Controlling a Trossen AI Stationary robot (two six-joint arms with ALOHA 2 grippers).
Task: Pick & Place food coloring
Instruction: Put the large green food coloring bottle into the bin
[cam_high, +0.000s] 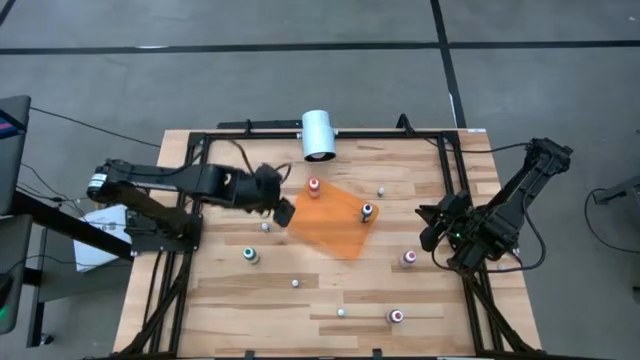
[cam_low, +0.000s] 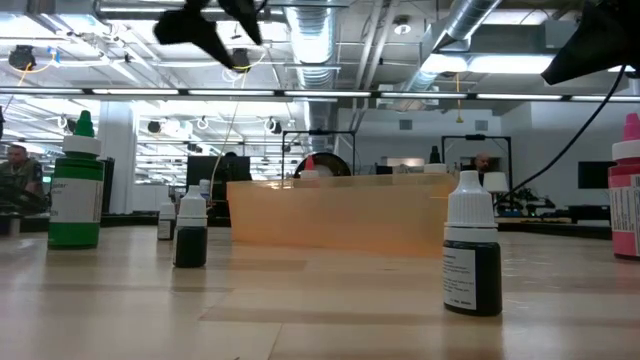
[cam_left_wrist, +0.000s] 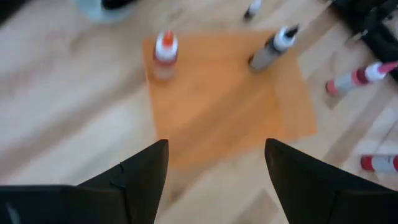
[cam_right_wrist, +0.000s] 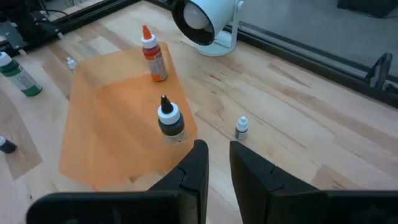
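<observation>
Food coloring bottles stood scattered: a green-topped bottle (cam_high: 249, 256) at seven o'clock of the orange sheet (cam_high: 335, 224), a red-topped bottle (cam_high: 314, 187) and a dark-topped bottle (cam_high: 367, 211) on it. My left claw (cam_high: 281, 206) hung wide and empty at its nine o'clock edge. My right claw (cam_high: 431, 225) waited at three o'clock, narrow, empty. They looked light, slick and tippy; I judged the body below the cap the best hold.
</observation>
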